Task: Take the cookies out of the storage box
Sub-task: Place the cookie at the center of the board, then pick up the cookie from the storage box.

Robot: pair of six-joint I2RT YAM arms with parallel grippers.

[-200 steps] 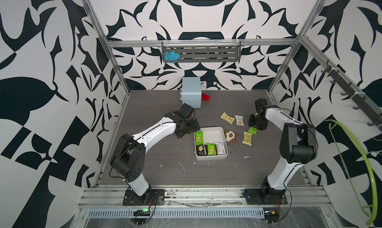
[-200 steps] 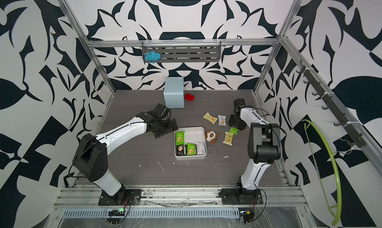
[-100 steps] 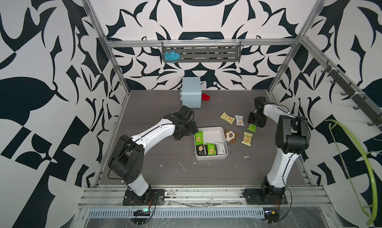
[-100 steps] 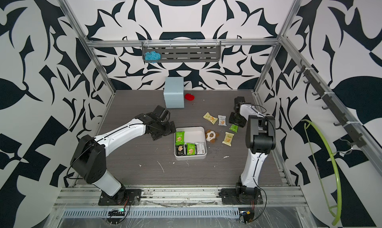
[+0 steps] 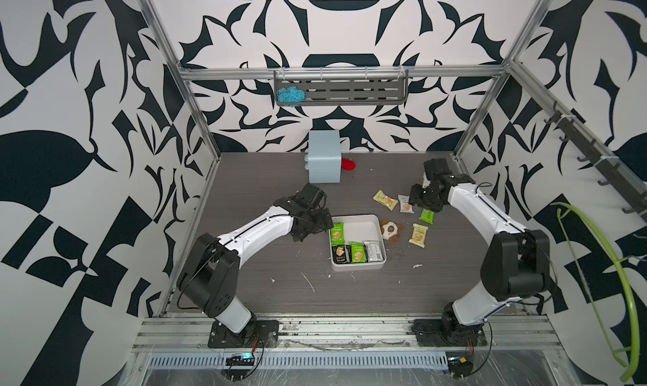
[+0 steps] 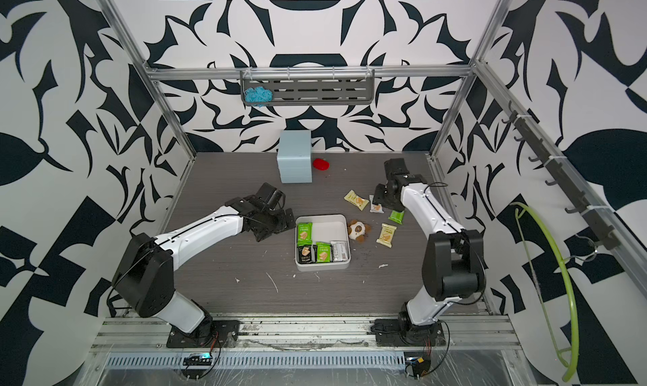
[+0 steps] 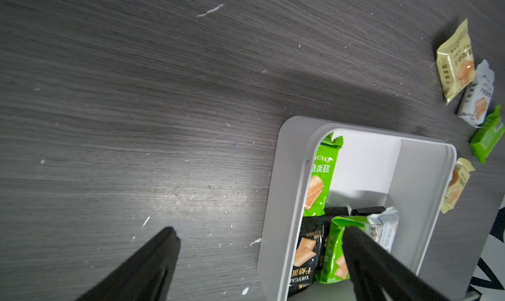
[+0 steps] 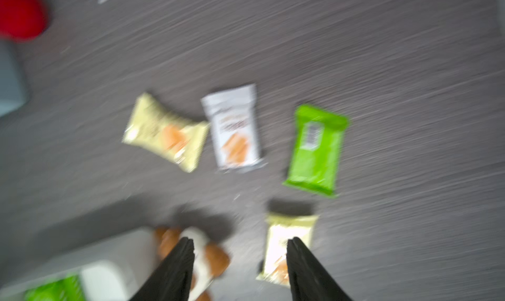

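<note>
Robot lab cell: alu frame (image 5: 227, 74), b/w patterned walls (image 5: 87, 121), 2 arms (image 5: 252, 232) on rail (image 5: 350, 326).

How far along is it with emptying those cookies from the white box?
Done: four cookies lie on the table, two cream-yellow, one white, one green. In hand: nothing; the left gripper hangs open at the storage box, the right gripper is open too. Left: at least four packets in the box.

The surface (image 7: 136, 94) was seen as dark grey and wood-grained, matt, with a faint sheen. The storage box (image 7: 285, 193) was shown in smooth, matt white plastic. The cookies (image 7: 322, 174) were wrapped in glossy, crinkled film. The plush toy (image 5: 389, 229) was covered in fuzzy cloth.
</note>
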